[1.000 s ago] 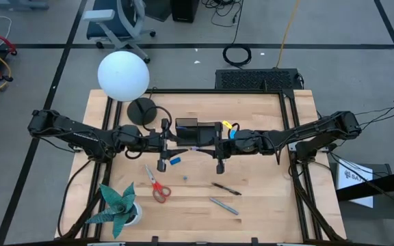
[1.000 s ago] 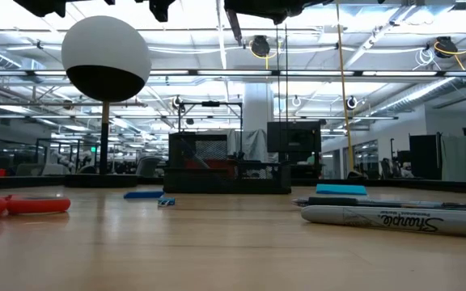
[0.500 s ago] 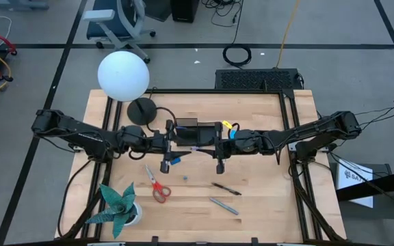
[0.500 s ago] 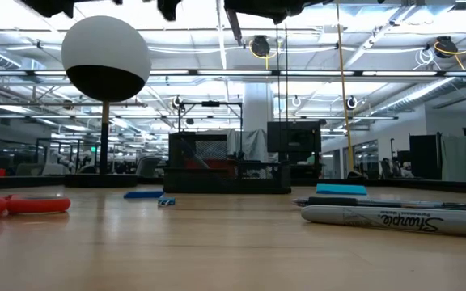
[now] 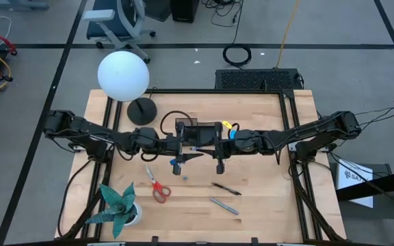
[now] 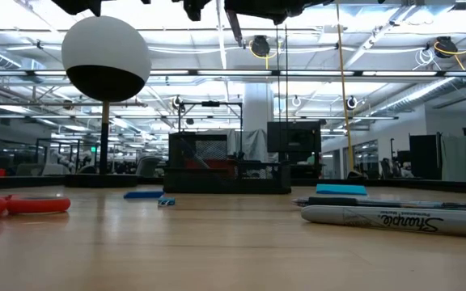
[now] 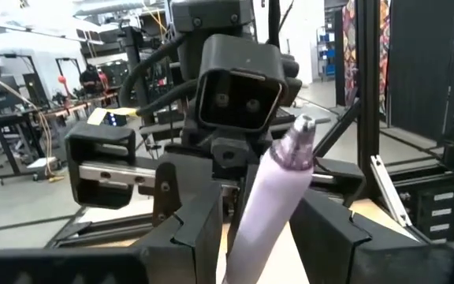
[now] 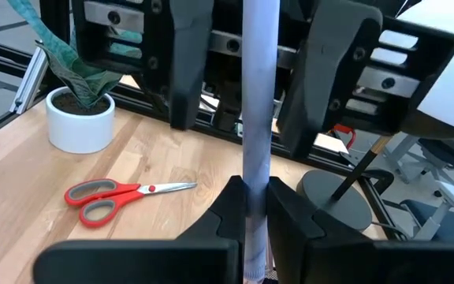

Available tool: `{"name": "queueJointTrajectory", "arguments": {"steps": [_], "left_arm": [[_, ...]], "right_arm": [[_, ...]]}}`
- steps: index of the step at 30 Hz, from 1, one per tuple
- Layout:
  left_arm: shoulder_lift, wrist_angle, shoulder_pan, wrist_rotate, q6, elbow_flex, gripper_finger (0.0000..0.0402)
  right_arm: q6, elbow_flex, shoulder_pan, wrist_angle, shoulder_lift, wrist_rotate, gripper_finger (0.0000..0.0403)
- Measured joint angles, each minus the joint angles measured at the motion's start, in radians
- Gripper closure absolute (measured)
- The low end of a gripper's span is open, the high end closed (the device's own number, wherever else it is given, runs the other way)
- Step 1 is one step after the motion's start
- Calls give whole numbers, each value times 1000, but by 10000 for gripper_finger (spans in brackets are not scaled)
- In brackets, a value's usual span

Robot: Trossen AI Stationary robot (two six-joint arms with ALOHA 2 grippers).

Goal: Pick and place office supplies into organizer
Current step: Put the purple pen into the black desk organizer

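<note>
A pale purple pen (image 8: 258, 95) hangs upright above the table's middle, in front of the black organizer (image 5: 189, 126). My right gripper (image 8: 258, 211) is shut on it. My left gripper (image 7: 262, 213) faces the right one, open, one finger on each side of the pen and a gap showing beside it. On the wood lie red-handled scissors (image 5: 157, 184), a blue pad (image 5: 176, 163), a tiny blue block (image 5: 185, 178) and two more pens (image 5: 224, 188), (image 5: 223, 205). My right gripper pinches the purple pen between its two fingers (image 8: 235, 207), near one end (image 8: 258, 177); a short stub shows below the fingers. The fingers come level from the table's right side and lie across the pen. The pen is clear of the table and runs upward from the right fingers.
A white globe lamp (image 5: 123, 75) on a round black base (image 5: 141, 111) stands at the far left. A green paper plant in a white pot (image 5: 118, 205) sits at the near left corner. In the low view a grey marker (image 6: 395, 218) lies close by.
My left gripper has gone toward the table's right edge, up to the right gripper, and its open fingers now stand around the pen's free length. The right gripper and the pen have kept still.
</note>
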Motion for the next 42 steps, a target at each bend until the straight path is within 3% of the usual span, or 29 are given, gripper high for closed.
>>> {"name": "queueJointTrajectory", "arguments": {"steps": [20,23,29,35,42], "left_arm": [[-3,-51,0,-115,34,2,256],[-3,-51,-2,-115,36,2,277],[-3,-51,-10,-118,96,1,369],[-3,-47,-17,-120,102,1,367],[-3,-46,-22,-114,49,15,368]], "right_arm": [[0,0,0,-1,0,2,381],[0,0,0,-3,0,3,381],[15,0,0,-6,0,6,381],[10,0,0,-7,0,4,377],[-8,2,0,-36,-1,5,316]]}}
